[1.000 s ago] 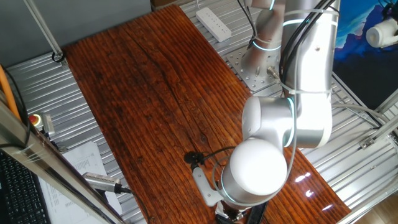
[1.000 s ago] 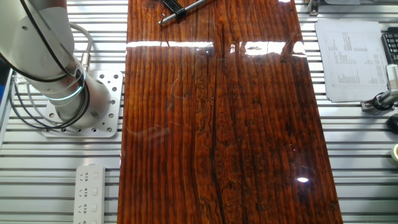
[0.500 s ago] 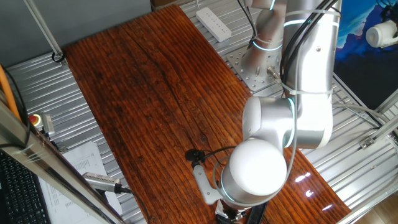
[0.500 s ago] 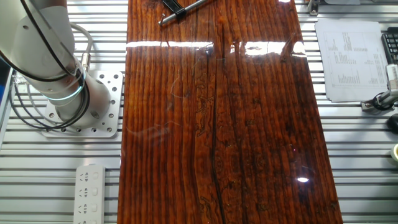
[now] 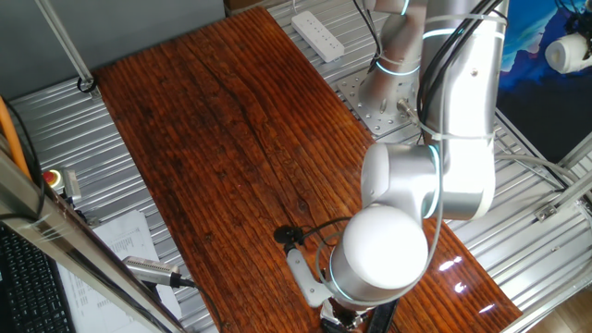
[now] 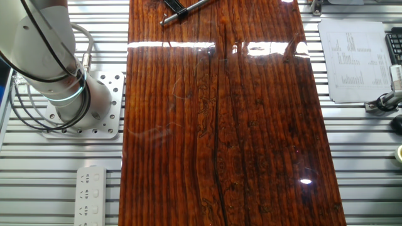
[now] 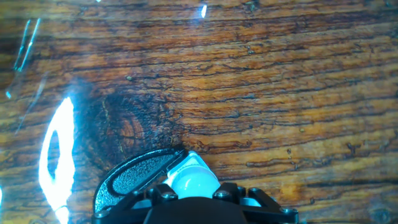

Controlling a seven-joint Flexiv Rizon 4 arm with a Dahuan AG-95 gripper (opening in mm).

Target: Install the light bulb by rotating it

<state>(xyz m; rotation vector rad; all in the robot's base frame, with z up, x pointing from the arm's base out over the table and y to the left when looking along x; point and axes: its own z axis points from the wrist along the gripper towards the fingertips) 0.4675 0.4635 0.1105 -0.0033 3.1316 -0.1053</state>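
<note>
In the hand view the light bulb (image 7: 191, 179) shows as a small white rounded dome at the bottom edge. It sits between my gripper's (image 7: 193, 194) two black fingers (image 7: 163, 195), which are closed against its sides. Just beyond the bulb lies a black textured round base (image 7: 134, 180) on the wood, and the bulb's far end meets it. In one fixed view my arm's big white joint (image 5: 384, 254) hides the bulb and most of the gripper. The other fixed view shows neither of them.
The wooden table (image 5: 213, 129) runs from far left to near right. A pale bracket with a small black camera is fixed to my wrist. A power strip (image 5: 317, 34), papers (image 6: 352, 59) and a black pen-like tool (image 6: 179, 9) lie around the edges.
</note>
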